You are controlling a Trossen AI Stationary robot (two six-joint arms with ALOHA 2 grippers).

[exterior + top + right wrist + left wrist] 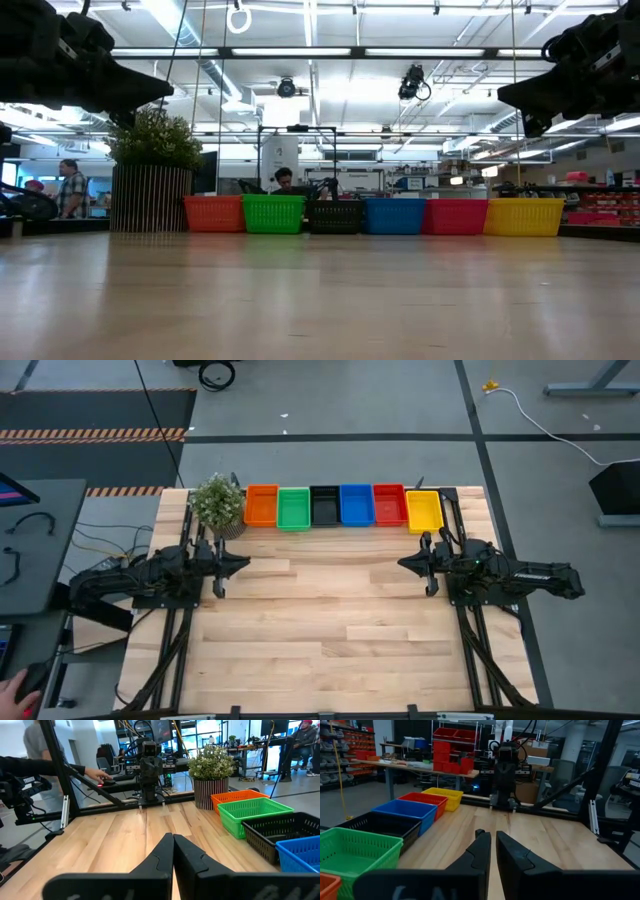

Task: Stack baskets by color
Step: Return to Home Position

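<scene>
Six baskets stand side by side in a row along the table's far edge, each resting on its base: orange [261, 505], green [293, 508], black [324, 506], blue [356, 503], red [389, 503] and yellow [423, 510]. My left gripper [243, 563] hovers level over the table's left side, near of the row, pointing right. A narrow gap shows between its fingertips [493, 836], with nothing in it. My right gripper [403, 564] hovers level over the right side, facing it, fingers shut [173, 837] on nothing.
A potted green plant [217, 502] stands at the far left, beside the orange basket. The bare wooden table top [320, 620] lies between and near of the arms. A person's hand [95, 771] shows at a desk beyond the table's left edge.
</scene>
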